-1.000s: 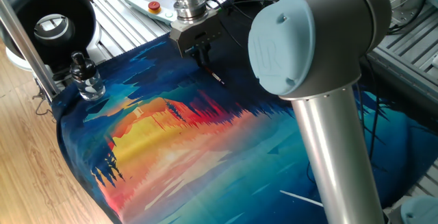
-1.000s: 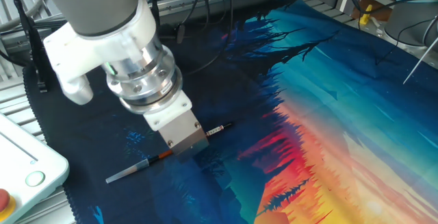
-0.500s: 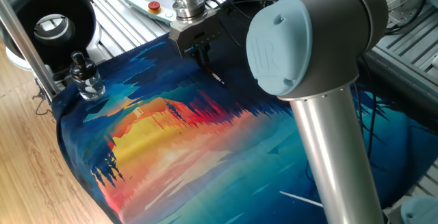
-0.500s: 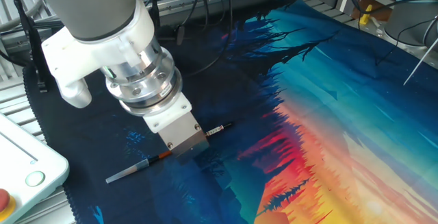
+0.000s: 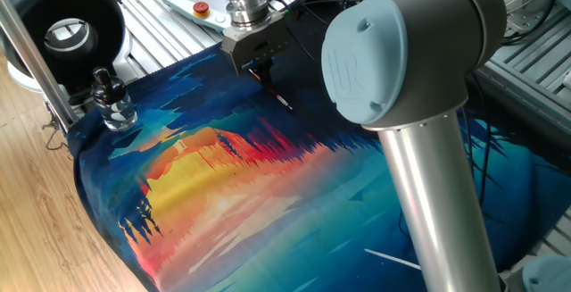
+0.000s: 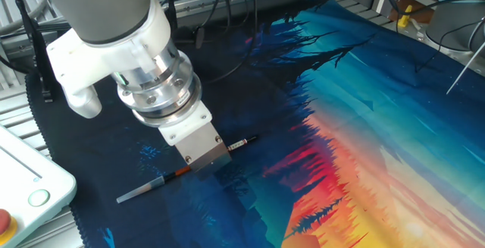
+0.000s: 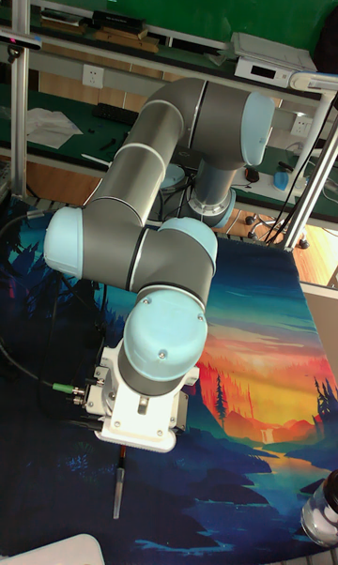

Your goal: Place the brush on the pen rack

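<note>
Left of centre in the other fixed view, brush (image 6: 163,180) lies flat on mat (image 6: 364,127) under gripper (image 6: 206,163), jaw state hidden, cannot tell; thin handle could roll or pivot if pinched off-centre.

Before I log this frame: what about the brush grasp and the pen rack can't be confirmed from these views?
- End effector fingertips: hidden under its own body in the other fixed view, too small and dark in one fixed view, so the jaw state is unclear.
- Brush middle: covered by the end effector; the pale clear end, part of the red-brown shaft and the dark end show.
- Pen rack: not visible in any view.
- Glass bottle: cut off by the tall view's edge.
</note>
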Controlling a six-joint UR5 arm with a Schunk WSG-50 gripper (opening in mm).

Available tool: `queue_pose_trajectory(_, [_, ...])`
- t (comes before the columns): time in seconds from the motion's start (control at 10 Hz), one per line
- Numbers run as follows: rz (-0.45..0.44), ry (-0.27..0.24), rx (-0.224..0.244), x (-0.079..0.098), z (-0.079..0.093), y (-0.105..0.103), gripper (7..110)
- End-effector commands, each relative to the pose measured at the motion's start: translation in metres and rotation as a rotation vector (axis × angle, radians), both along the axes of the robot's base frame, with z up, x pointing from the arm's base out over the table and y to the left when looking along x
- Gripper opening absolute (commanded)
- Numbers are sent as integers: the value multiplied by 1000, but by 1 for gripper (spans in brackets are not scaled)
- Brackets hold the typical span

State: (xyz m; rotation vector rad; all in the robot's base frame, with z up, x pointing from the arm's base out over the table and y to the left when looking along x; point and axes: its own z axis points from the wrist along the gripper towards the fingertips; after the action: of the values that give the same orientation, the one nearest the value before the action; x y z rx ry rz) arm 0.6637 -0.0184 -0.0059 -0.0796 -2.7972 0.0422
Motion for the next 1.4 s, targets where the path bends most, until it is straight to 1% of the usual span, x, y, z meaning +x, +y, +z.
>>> queue_pose_trajectory(0.0, [2, -14, 25, 3, 0, 4, 7])
queue_pose_trajectory(0.1, [8, -21, 28, 5, 0, 5, 22])
queue_pose_trajectory(0.5, [8, -26, 22, 6, -5, 2, 22])
queue_pose_trajectory(1.0, [2, -25, 14, 6, -5, 0, 22])
queue_pose_trajectory(1.3, [-1, -28, 19, 6, -6, 2, 22])
